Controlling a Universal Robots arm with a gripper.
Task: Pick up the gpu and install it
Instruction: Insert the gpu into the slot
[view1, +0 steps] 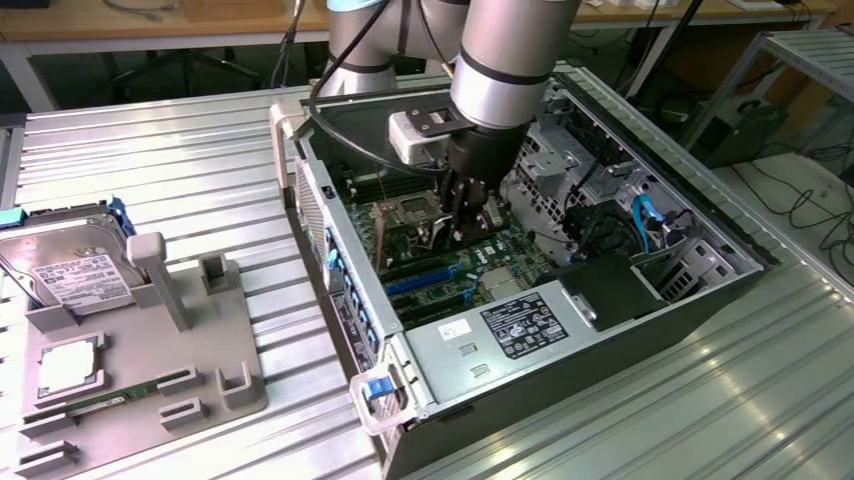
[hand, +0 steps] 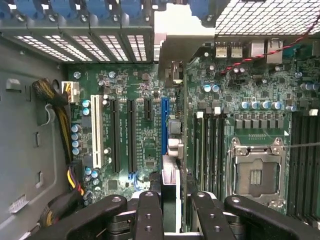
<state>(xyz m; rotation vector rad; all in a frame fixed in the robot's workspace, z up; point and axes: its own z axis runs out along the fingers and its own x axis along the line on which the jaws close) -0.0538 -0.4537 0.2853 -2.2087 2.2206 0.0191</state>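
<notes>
1. Ribbed metal tabletop (view1: 187, 160) carries an open computer case (view1: 694, 290); wooden desks and cables stand in the far background.
2. On the exterior view's left, a grey fixture tray (view1: 200, 370) sits on the tabletop, well apart from the case. It holds a hard drive (view1: 67, 265) at its far end, a flat square part and a memory stick (view1: 114, 400) near its near edge.
3. Inside the case lie the motherboard (hand: 145, 135), with black, white and blue slots, an empty CPU socket (hand: 257, 172) and a power supply (view1: 514, 325) with a label at the near end.
4. The arm (view1: 514, 50) reaches straight down into the case, and the hand (view1: 461, 225) hangs low over the board's middle.
5. The hand is closed narrowly on the gpu (hand: 170, 192), which stands on edge between the black fingers (hand: 147, 215).
6. In the wrist view the gpu runs away from the hand toward the case's rear wall, just beside the blue slot (hand: 164, 125) and roughly in line with it. Whether its edge touches the slot cannot be told.
</notes>
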